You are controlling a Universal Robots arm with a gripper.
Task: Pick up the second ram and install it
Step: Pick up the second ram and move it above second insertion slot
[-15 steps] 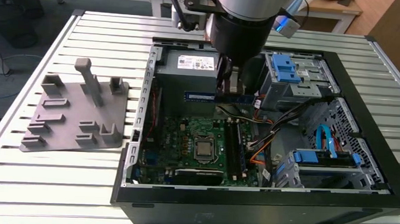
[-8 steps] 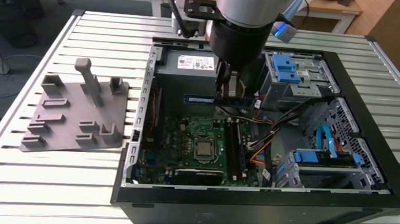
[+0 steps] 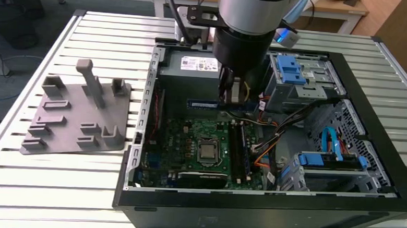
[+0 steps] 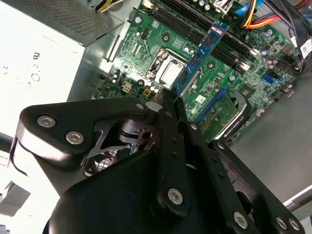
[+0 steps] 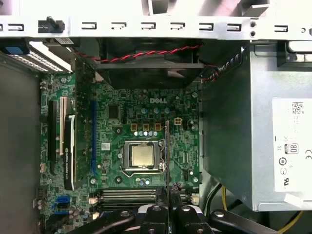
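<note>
Slatted metal is stretching out beneath everything I am watching: one counter, carrying one open computer case and, on the exterior view's left, one grey moulded fixture lying well apart from the work. My single arm is hanging over the case, just beside the one power supply and above the one green motherboard. Down at the tip, the one claw is clenching the second ram, so the strip is sitting in my grip and above the board, not touching any socket that I can make out. I am counting one strip in hand. Its visible length is jutting from the claw toward the exterior view's left, on edge, with the chips facing sideways. I am judging that long axis to be lying crosswise to the long black slots, which are running the other way across the board; the slots are lying below the claw. How many slots there are I cannot tell.
</note>
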